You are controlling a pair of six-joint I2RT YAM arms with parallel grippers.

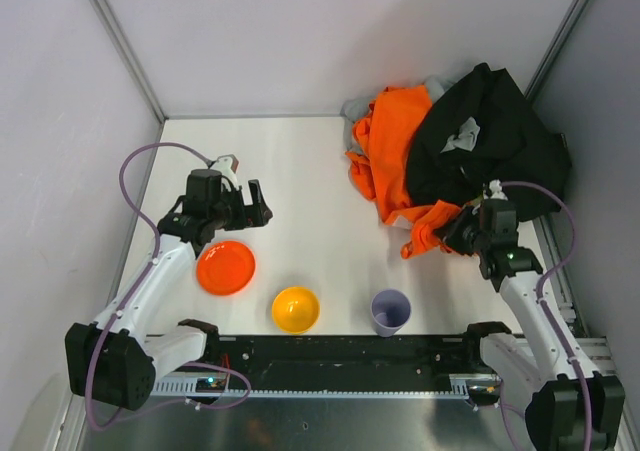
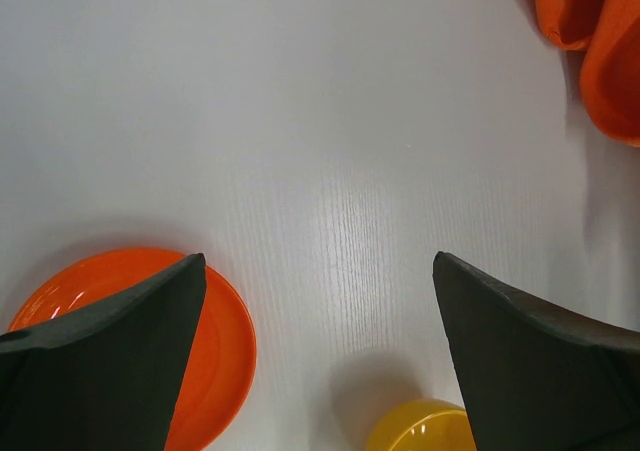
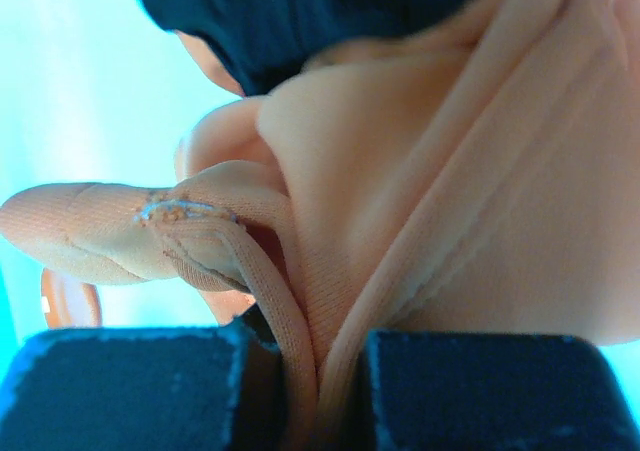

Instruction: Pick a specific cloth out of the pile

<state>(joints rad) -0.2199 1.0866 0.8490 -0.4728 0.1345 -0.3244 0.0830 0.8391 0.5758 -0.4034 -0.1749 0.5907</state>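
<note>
Clamping an orange garment (image 1: 390,141) fold, the right claw (image 1: 455,236) is clenched at the pile (image 1: 470,141) edge. The left claw (image 1: 260,206) is released, well apart to its left. Cloth is seen at the upper right of the top view.

White-shelled arms (image 1: 150,286) with black joints, looping mauve cables (image 1: 123,176) and wedge-shaped black end effector fingers (image 2: 530,361)

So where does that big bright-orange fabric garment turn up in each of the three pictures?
Top external: big bright-orange fabric garment, upper right, partly under the black garment.
Left wrist: the garment, top right corner.
Right wrist: garment fills the picture, looking peach.
Shared landmark: the black garment, at the right wrist's top edge.
</note>
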